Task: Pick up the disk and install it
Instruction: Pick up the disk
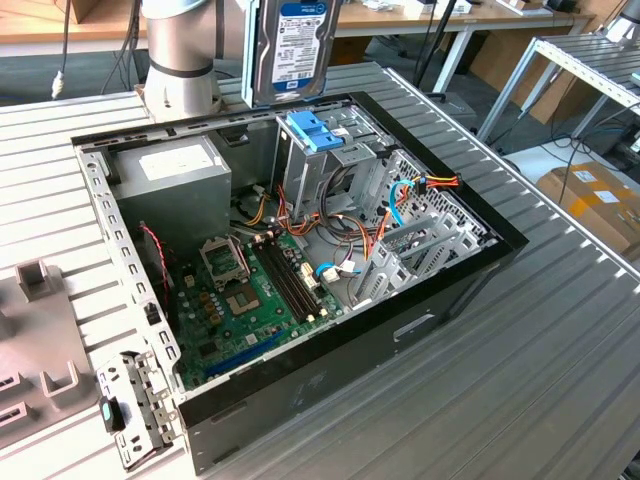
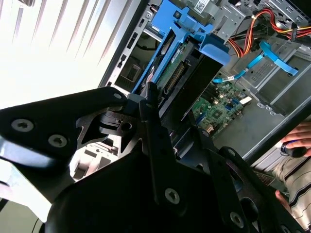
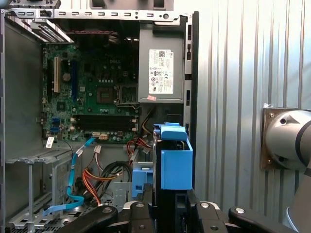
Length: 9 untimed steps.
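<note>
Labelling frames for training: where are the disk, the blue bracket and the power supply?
disk [image 1: 298,50], exterior view, on its white label
blue bracket [image 1: 315,130], exterior view, on its top face
power supply [image 1: 172,165], exterior view, on its white sticker

Ribbed grey table, wooden workbench behind

Exterior view: high up, off to one side, looks down at whole open computer case. First wrist view: close, straight down into case. Second wrist view: closer, slanted. All share green board, disk.
</note>
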Tool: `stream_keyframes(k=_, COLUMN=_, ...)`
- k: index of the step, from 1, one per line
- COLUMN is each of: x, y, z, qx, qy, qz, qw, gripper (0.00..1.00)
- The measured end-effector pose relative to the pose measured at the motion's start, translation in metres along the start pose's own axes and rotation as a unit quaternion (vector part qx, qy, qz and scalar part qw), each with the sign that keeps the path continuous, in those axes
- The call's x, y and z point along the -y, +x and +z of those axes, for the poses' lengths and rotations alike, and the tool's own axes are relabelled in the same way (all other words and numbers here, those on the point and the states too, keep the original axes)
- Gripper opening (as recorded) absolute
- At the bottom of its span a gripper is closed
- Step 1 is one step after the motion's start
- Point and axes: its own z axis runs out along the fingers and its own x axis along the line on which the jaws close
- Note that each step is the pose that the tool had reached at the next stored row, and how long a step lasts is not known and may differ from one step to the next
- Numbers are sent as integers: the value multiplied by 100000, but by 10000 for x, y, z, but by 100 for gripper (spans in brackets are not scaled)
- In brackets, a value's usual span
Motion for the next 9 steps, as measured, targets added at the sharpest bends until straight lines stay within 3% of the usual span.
stream_keyframes(k=9, x=82, y=1, z=1, qx=2, qy=0, qz=-4, qw=100000, gripper=35)
